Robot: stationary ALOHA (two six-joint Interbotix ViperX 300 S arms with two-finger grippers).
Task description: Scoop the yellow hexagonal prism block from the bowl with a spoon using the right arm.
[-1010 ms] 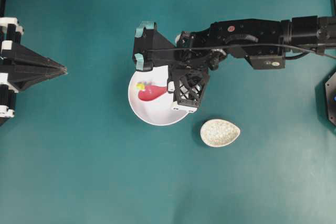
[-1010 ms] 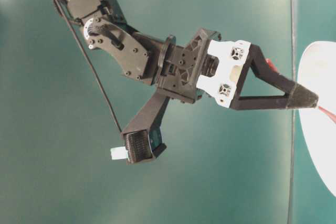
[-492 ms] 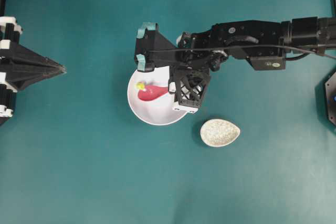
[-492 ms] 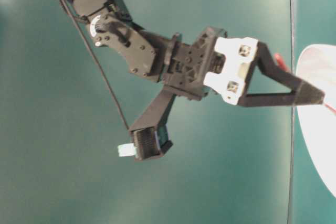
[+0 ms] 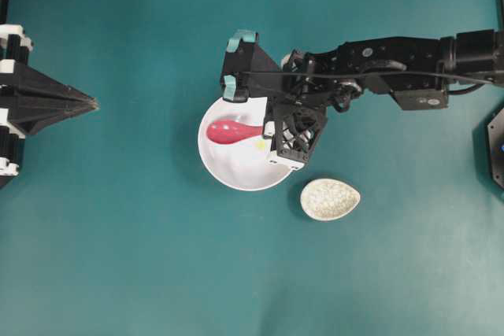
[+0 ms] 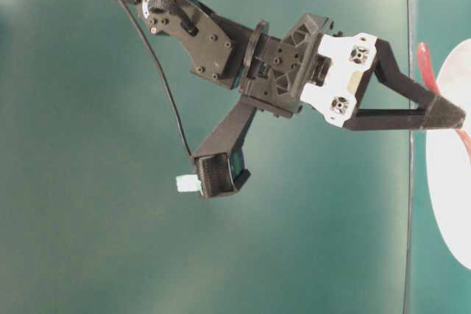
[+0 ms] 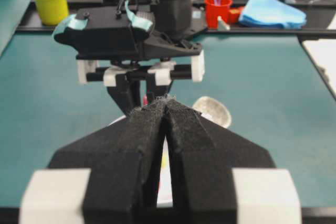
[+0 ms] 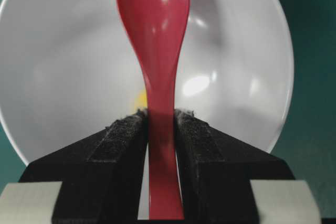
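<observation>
Over the bowl (image 5: 228, 179) | right pincer (image 8: 160, 124) grips spoon (image 8: 155, 35) | yellow block (image 5: 260, 145) loose

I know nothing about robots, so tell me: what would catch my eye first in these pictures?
Probably the glossy red spoon, pinched by its handle in the right gripper and held out over the big white bowl in the middle of the teal table. Next, the tiny yellow block lying in the bowl near the gripper, not in the spoon. A small speckled dish sits just right of the bowl.
</observation>
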